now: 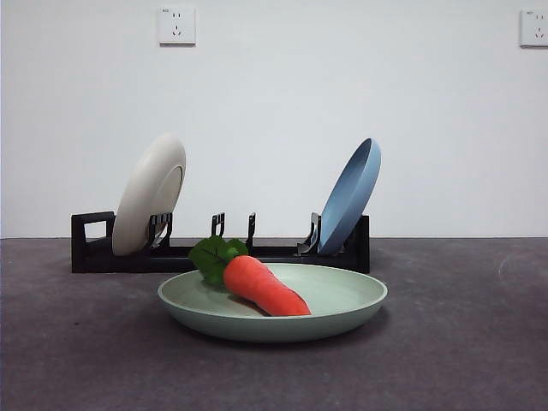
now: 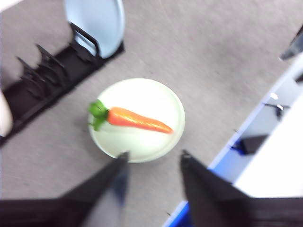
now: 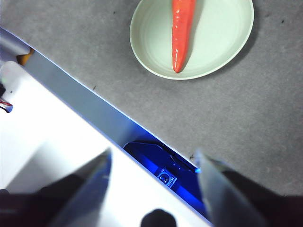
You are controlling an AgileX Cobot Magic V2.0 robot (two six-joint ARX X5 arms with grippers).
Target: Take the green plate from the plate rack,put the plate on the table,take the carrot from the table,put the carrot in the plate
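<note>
The green plate (image 1: 342, 300) (image 2: 156, 99) (image 3: 222, 38) lies flat on the dark grey table (image 1: 462, 360), just in front of the black plate rack (image 1: 274, 253) (image 2: 42, 80). The carrot (image 1: 264, 287) (image 2: 137, 120) (image 3: 182, 28) rests in the plate, its green leaves toward the rack. My left gripper (image 2: 154, 158) hangs open high above the plate's near rim, holding nothing. My right gripper (image 3: 151, 158) is open and empty too, raised over the table's edge, away from the plate. Neither arm shows in the front view.
A cream-white plate (image 1: 150, 193) stands in the rack's left end and a blue plate (image 1: 351, 195) (image 2: 97, 21) in its right end. A white and blue bench edge (image 3: 71, 123) (image 2: 265, 156) borders the table.
</note>
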